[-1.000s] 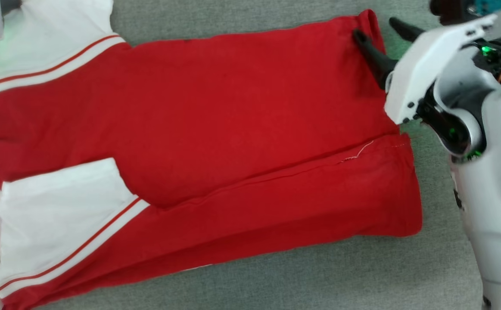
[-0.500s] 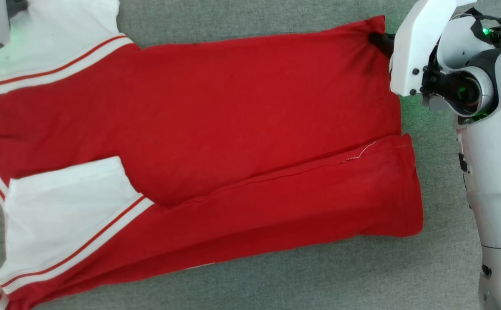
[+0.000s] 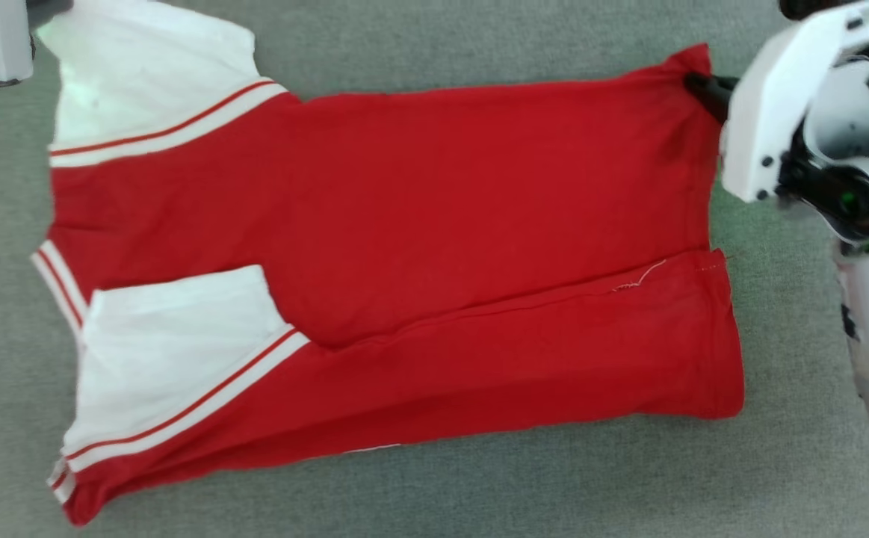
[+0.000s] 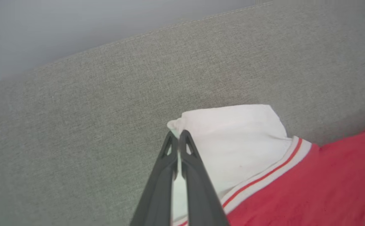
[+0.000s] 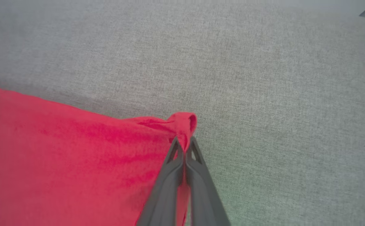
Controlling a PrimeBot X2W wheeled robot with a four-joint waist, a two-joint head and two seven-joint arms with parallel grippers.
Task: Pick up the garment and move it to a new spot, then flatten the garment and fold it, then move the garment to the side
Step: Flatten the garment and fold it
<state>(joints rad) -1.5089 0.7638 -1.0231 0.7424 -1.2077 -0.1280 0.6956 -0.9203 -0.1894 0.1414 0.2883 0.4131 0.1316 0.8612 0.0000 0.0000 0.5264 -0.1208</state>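
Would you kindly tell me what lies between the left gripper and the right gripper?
The shirt itself spans it in the head view: left gripper pinches its white sleeve, right gripper its red corner.

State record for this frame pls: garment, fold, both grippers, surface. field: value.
garment: red jersey with white sleeves, far edge lifted at both held corners, the rest lying flat, no lettering showing
fold: near long edge turned over the body, near sleeve with it
left gripper: jaws shut on far sleeve, at its corner
right gripper: jaws shut on hem corner
surface: grey woven fabric
likely next: probably bring the far edge over toward the near side
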